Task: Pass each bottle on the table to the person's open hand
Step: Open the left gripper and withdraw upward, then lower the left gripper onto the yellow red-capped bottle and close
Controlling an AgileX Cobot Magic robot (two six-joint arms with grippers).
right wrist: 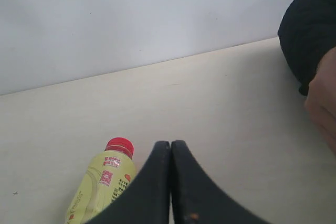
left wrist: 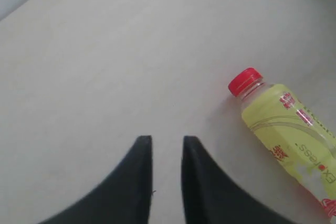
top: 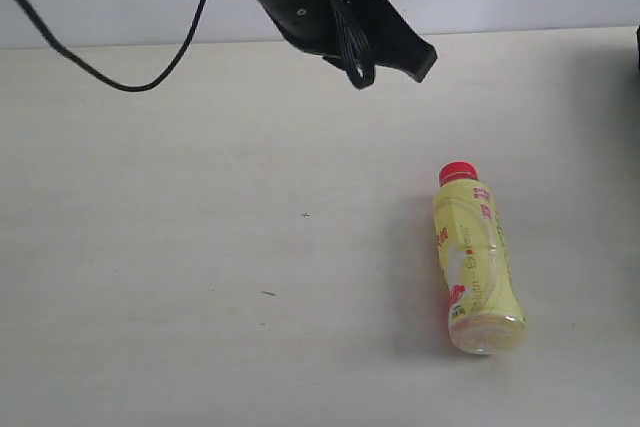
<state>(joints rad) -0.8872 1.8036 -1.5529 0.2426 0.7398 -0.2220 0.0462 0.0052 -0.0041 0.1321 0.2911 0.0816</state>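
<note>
Landmark: the yellow bottle (top: 476, 262), the only bottle in view; every place below is given from it.
Bottle position: it lies on its side on the table (top: 200, 197), its red cap (top: 458, 173) towards the far wall and its base towards the near edge.
Left gripper (left wrist: 167, 140): my fingers stand a narrow gap apart and hold nothing. They hover above bare table beside the bottle's cap end and do not touch it.
Right gripper (right wrist: 170, 144): my fingers are pressed together and empty, off to the side of the bottle, which lies to their left in the right wrist view.
Receiver: the person's hand (right wrist: 323, 98) with its black sleeve (right wrist: 307, 30) shows only at the frame edge of the right wrist view, well apart from the bottle. Whether the palm is open, I cannot tell.
Step in hand (judged): approach and grasp the bottle.
Doing it well: I would spread the fingers wider than the body, then turn the wrist so they straddle the bottle across its long axis. I would close at mid-label, where the wall is straight. A round bottle lying flat will likely roll if only one finger touches first.
Label: red characters, too small to read, and grey Latin lettering that seems to say "Express".
Brand: not legible.
</note>
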